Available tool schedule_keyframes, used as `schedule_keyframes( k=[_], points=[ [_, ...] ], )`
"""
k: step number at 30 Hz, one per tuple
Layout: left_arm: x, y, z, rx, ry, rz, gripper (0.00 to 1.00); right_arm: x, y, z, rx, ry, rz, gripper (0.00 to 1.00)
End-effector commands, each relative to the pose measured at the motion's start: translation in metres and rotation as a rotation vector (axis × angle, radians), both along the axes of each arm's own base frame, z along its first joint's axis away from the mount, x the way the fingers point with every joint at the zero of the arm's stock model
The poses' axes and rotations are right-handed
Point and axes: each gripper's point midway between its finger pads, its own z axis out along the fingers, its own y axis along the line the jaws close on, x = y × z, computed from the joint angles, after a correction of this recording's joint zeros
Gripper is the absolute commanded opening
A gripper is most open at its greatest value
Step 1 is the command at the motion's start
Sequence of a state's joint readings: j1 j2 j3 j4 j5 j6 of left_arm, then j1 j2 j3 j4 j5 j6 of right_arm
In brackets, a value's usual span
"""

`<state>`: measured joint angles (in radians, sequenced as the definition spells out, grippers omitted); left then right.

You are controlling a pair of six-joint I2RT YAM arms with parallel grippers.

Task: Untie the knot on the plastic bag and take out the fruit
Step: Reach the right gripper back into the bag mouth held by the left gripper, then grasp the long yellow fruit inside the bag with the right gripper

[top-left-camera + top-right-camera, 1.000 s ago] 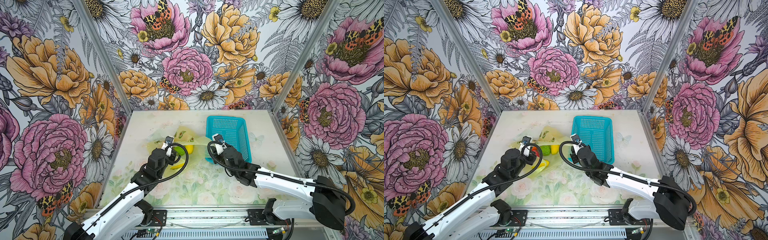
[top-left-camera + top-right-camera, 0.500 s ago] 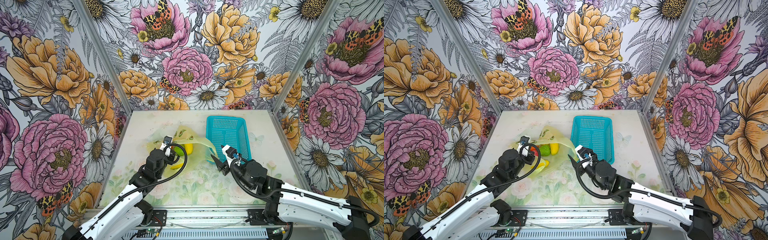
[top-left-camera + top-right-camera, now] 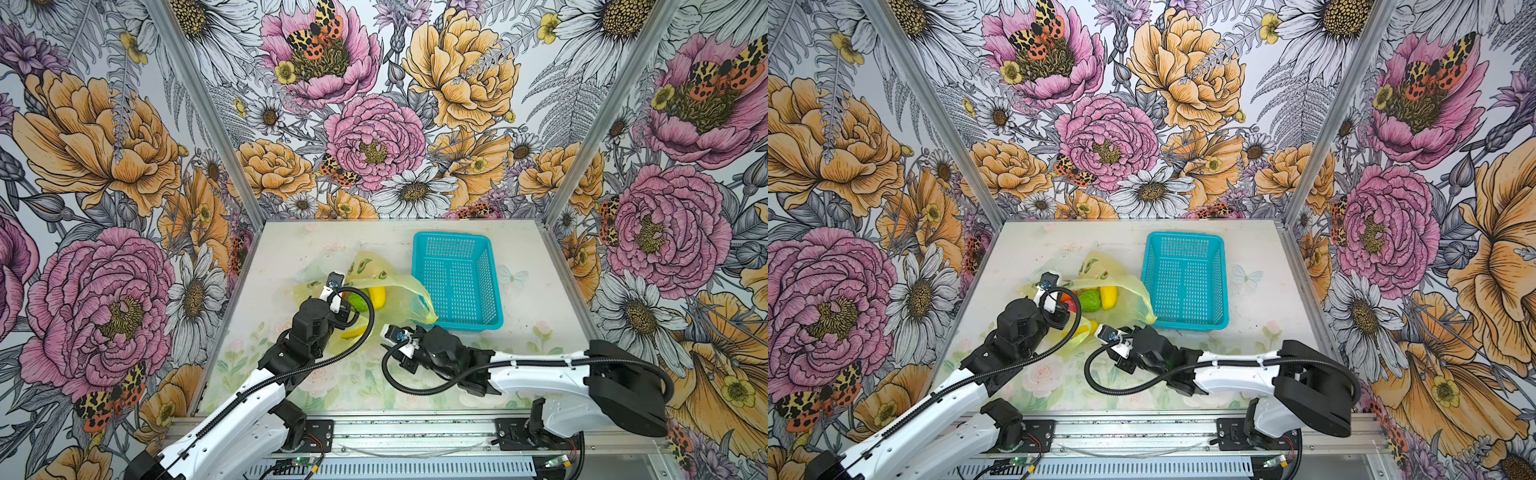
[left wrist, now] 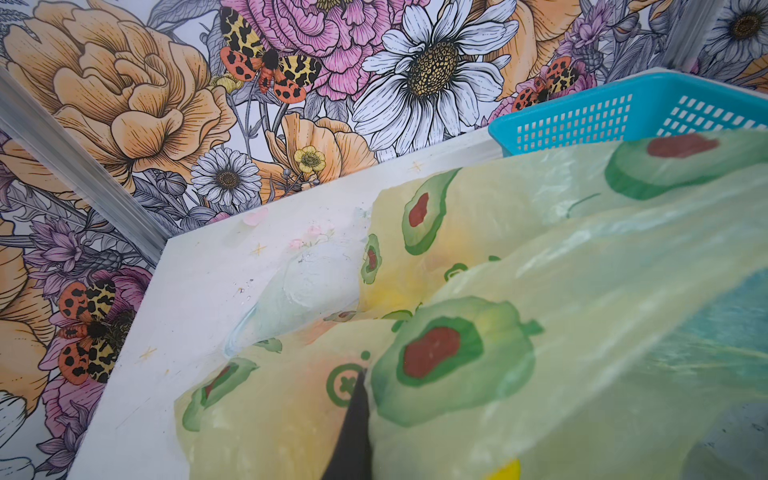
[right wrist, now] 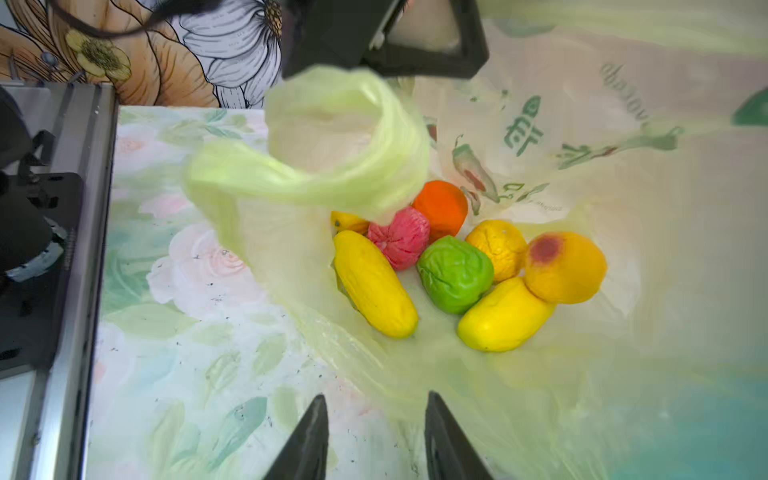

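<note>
Risks first. Film of the plastic bag was thin and slick. If it slid out of the left pincer, the held-up mouth would likely drop over the fruit and close the way in. A handle loop hung slack under the left pincer, between the right pincer and the pile. A straight advance could snag it and drag the whole bag. Film also lay just ahead of the right tips, so a closing grab might pinch plastic along with a fruit. The rounded pieces looked apt to roll out of a narrow hold. The two wrists stood near each other, so a collision was possible.

Left pincer: pressed together, pinching a fold of bag film. One dark finger showed in the left wrist view, with film against it.

Right pincer: tips spread part way, nothing between them, touching nothing that I could see. The printed table lay beneath.

Fruit lay ahead of the right tips, pieces touching one another, on the bag's lower sheet, mouth open toward that pincer.

Knot: no tied lump visible, judged undone.

Teal basket stood just beside the bag.
</note>
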<state>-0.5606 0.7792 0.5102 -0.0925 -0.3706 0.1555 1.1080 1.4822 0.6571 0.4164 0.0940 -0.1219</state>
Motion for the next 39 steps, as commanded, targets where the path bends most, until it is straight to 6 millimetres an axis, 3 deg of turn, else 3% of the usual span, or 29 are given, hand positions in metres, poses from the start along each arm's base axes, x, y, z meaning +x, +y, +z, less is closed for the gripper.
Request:
schedule_keyframes(
  k=[1, 9, 13, 20, 23, 28, 31, 39],
  points=[
    [-0.001, 0.004, 0.010, -0.020, -0.028, 0.014, 0.00, 0.028, 0.028, 0.012, 0.072, 0.041, -0.010, 0.35],
    [-0.001, 0.000, 0.016, -0.025, -0.037, -0.004, 0.00, 0.061, 0.056, -0.024, 0.007, 0.088, -0.038, 0.54],
    [0.000, 0.004, 0.015, -0.017, -0.034, 0.019, 0.00, 0.064, 0.070, -0.039, -0.036, 0.101, 0.008, 0.64],
    [-0.002, 0.009, 0.017, -0.028, -0.049, 0.043, 0.00, 0.074, 0.078, -0.064, -0.056, 0.139, 0.032, 0.87],
    [-0.004, 0.011, 0.020, -0.036, -0.064, 0.046, 0.00, 0.087, 0.085, -0.079, -0.065, 0.165, 0.021, 0.90],
    [-0.007, 0.012, 0.024, -0.050, -0.084, 0.037, 0.00, 0.091, 0.098, -0.100, -0.105, 0.215, 0.030, 0.88],
    [-0.007, 0.011, 0.023, -0.050, -0.085, 0.034, 0.00, 0.087, 0.099, -0.102, -0.118, 0.232, 0.047, 0.80],
    [-0.006, 0.013, 0.022, -0.046, -0.081, 0.044, 0.00, 0.069, 0.098, -0.090, -0.100, 0.236, 0.088, 0.36]
  ],
)
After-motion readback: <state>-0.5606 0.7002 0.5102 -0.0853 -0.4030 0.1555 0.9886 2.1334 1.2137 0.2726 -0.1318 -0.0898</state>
